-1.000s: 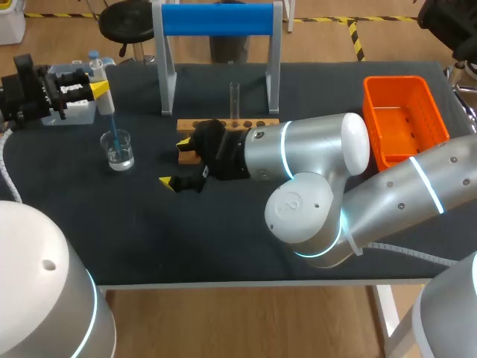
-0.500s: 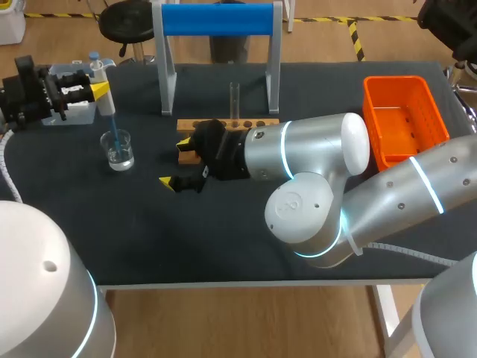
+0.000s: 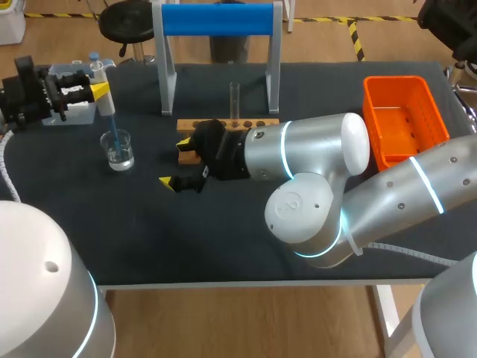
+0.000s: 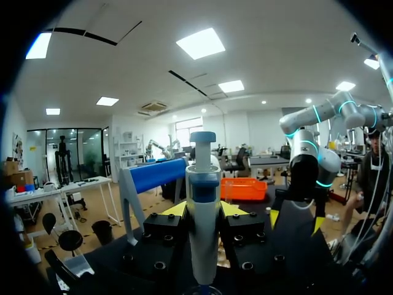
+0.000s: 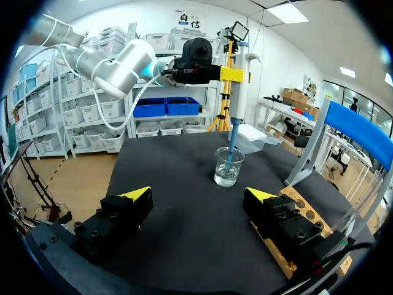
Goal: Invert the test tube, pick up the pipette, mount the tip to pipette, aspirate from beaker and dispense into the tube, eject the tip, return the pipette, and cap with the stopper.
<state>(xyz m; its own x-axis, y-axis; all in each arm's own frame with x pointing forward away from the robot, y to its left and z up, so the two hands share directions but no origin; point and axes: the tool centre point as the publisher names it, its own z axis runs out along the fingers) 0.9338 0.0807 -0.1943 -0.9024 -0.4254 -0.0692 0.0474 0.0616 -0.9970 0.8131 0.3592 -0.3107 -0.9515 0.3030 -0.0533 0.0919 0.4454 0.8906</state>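
Gripper by gripper, from above: the left gripper (image 3: 99, 89) is closed on the pipette (image 3: 95, 71) and holds it standing up. That way its blue tip (image 3: 113, 131) points down into the beaker (image 3: 119, 153) on the counter (image 3: 149, 231). I think this is the step where the pipette sucks up water, so the tip has to sit in the liquid. The right gripper (image 3: 177, 162) is wide open and holds nothing. It is low over the counter, just beside the wooden rack (image 3: 246, 124), with one finger by the rack's end. The test tube (image 3: 234, 98) stands up in the rack, most likely so it can take the water next. From the left wrist, the pipette (image 4: 202, 227) is straight up between the two yellow tips, which press on it from both sides. The right arm (image 4: 305, 163) shows across the counter, out of the way. From the right wrist, the right gripper (image 5: 199, 196) has its fingers far apart with only bare counter between them. Ahead of it, the blue tip (image 5: 230, 157) goes down into the beaker (image 5: 229, 169), and the left gripper (image 5: 228, 75) holds the pipette (image 5: 238, 92) from the side.
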